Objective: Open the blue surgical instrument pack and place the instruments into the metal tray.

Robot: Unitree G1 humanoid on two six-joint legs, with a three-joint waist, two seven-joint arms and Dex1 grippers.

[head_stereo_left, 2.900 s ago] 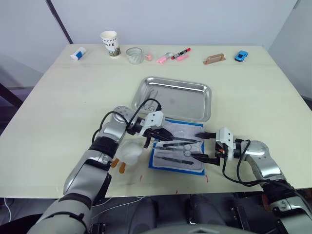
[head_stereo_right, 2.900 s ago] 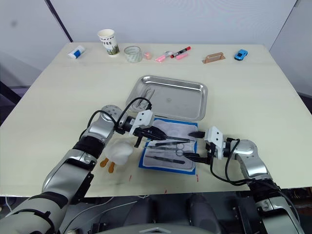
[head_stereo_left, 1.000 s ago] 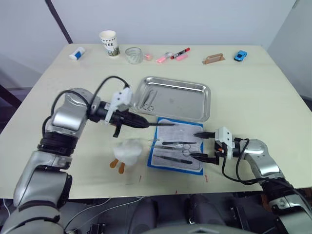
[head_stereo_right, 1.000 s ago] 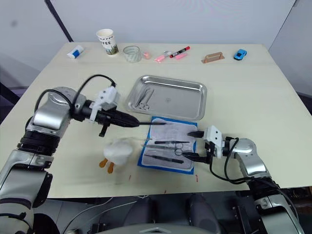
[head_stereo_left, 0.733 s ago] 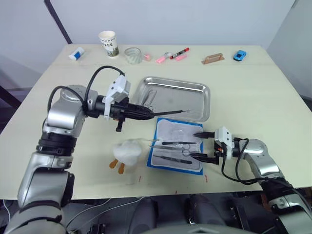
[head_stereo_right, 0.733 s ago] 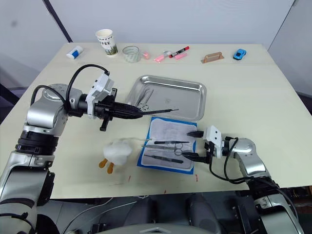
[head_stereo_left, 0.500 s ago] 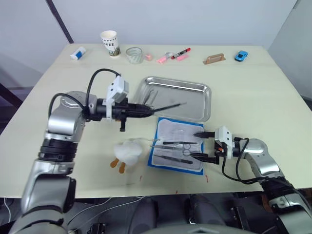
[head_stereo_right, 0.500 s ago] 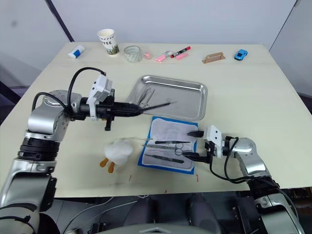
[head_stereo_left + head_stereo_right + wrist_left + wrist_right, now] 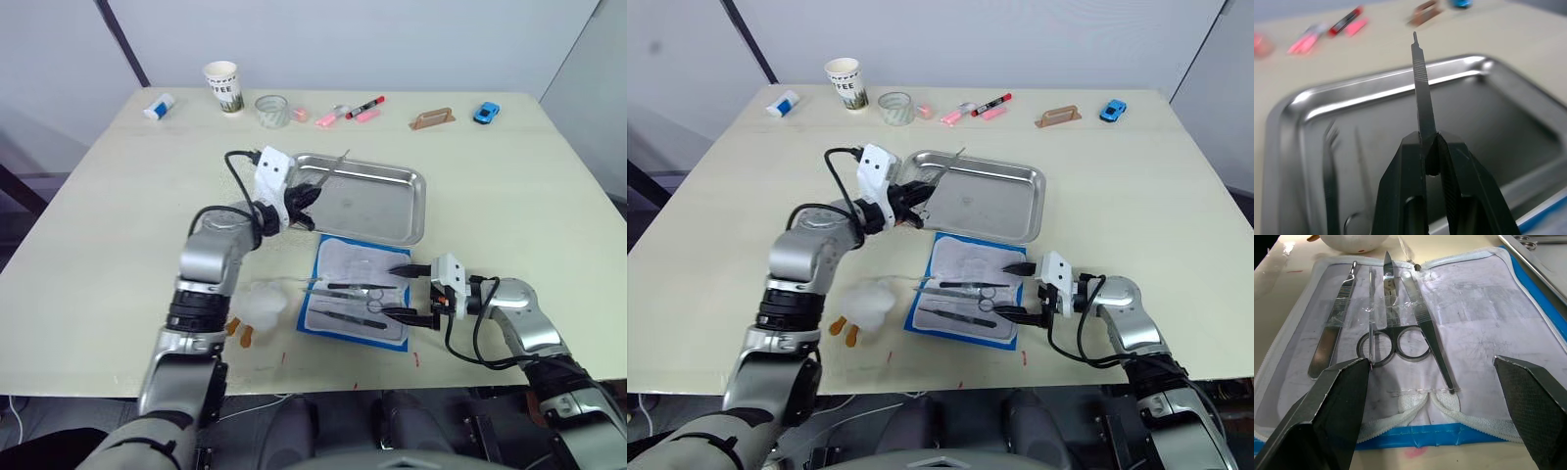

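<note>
The metal tray (image 9: pixel 384 203) lies mid-table. Over its left end my left gripper (image 9: pixel 312 188) is shut on a slim grey instrument (image 9: pixel 1419 83), which points up and away across the tray (image 9: pixel 1488 112). Two thin instruments (image 9: pixel 1330 161) lie inside the tray near that end. The blue surgical instrument pack (image 9: pixel 361 264) lies open just in front of the tray, pale lining up. Scissors (image 9: pixel 1393 340) and several other slim instruments (image 9: pixel 353 291) rest on it. My right gripper (image 9: pixel 395 292) is open at the pack's right edge, fingers (image 9: pixel 1327 401) wide apart and holding nothing.
A white toy duck (image 9: pixel 260 305) with orange feet lies left of the pack. Along the far edge stand a small bottle (image 9: pixel 157 106), paper cup (image 9: pixel 221 86), clear jar (image 9: pixel 270 110), red-capped marker (image 9: pixel 363 106), tan block (image 9: pixel 430 118) and blue toy car (image 9: pixel 484 113).
My left gripper has carried the slim instrument from over the pack to over the tray's left end, and the tool now tilts upward. The right arm has stayed still.
</note>
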